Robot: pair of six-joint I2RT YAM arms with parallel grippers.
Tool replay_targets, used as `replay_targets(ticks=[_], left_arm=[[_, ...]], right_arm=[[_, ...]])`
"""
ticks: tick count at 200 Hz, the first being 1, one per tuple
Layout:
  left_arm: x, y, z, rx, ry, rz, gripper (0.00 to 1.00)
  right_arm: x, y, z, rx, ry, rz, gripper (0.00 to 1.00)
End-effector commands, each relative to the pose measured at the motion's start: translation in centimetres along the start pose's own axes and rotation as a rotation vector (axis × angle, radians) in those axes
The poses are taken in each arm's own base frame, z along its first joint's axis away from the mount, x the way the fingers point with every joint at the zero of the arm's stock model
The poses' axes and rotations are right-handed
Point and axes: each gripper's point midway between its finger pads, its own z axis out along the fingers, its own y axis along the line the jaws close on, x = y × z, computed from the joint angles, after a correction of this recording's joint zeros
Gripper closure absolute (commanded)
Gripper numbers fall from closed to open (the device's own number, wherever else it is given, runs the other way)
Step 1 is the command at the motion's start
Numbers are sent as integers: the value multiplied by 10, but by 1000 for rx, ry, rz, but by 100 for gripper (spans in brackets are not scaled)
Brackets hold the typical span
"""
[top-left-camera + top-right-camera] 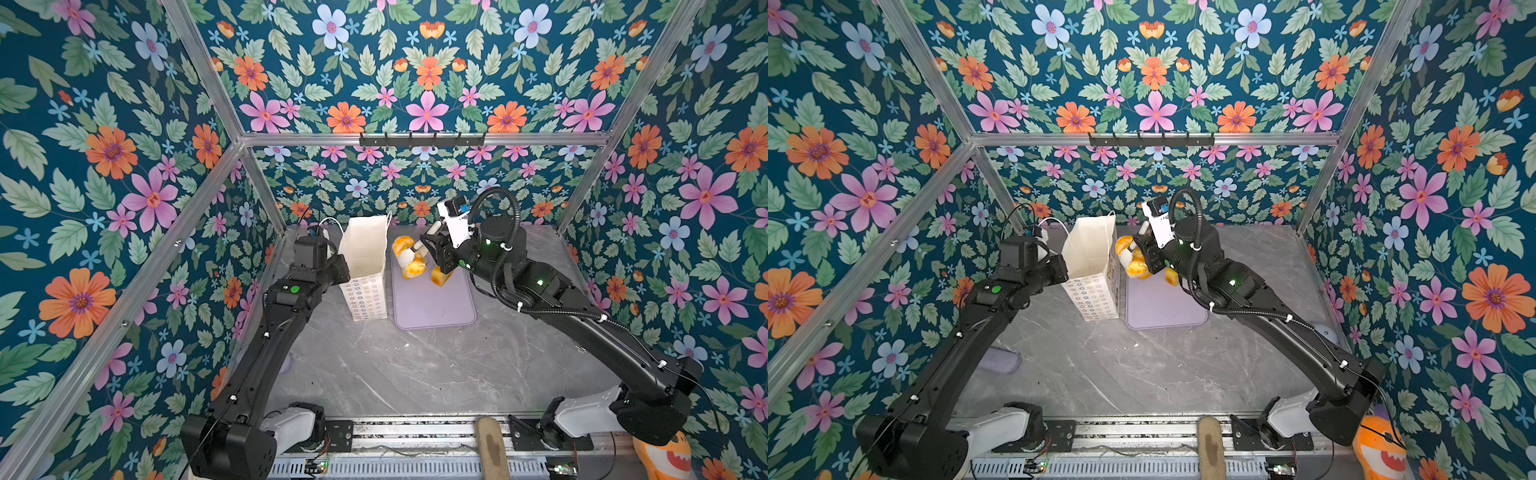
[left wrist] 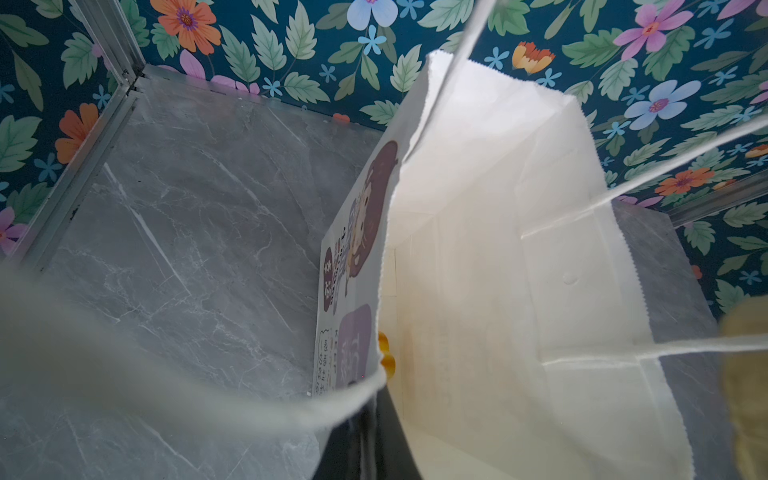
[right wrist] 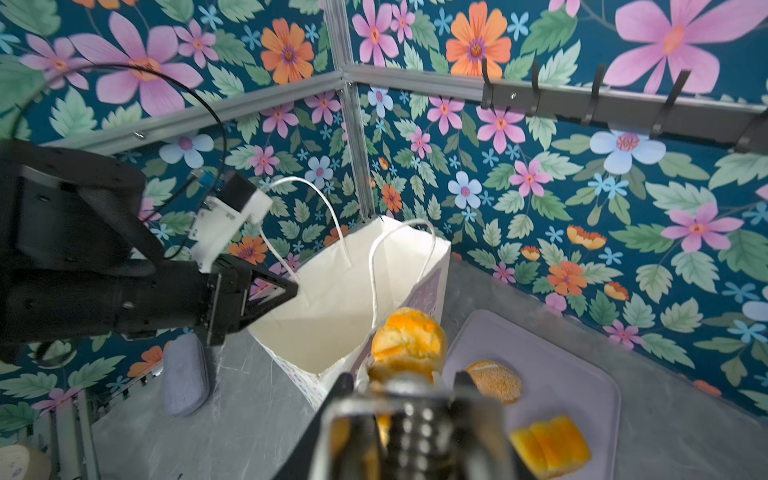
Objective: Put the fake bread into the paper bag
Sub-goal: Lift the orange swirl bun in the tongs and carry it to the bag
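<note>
The white paper bag (image 1: 365, 253) stands open at the back of the table, with ring marks on its front (image 1: 1094, 297). My left gripper (image 1: 343, 266) is shut on the bag's left rim; in the left wrist view its dark jaws (image 2: 374, 440) pinch the paper edge. My right gripper (image 1: 415, 255) is shut on a pair of tongs that grip a round orange fake bread (image 3: 407, 338), held just right of the bag's mouth (image 3: 332, 316) at rim height. On the tray lie a seeded roll (image 3: 494, 380) and a ridged yellow loaf (image 3: 548, 444). The bag's bottom is hidden.
The lilac tray (image 1: 436, 311) lies right of the bag on the grey marble table. A grey-purple pad (image 1: 998, 359) sits by the left wall. A hook rail (image 1: 422, 140) runs along the back wall. An orange toy (image 1: 665, 457) stands at the front right.
</note>
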Motion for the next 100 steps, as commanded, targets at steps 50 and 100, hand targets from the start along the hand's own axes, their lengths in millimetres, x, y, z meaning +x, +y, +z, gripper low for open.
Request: replay_targets(ticks=[50,100], left_arm=[[-8,-8,1,32,-9,-19,90],[-10,-6,3,4,3,-43,90]], right_arm=[[-75,53,3,-223,-161,-28,62],[-91,66,38,-228,-156,-29,61]])
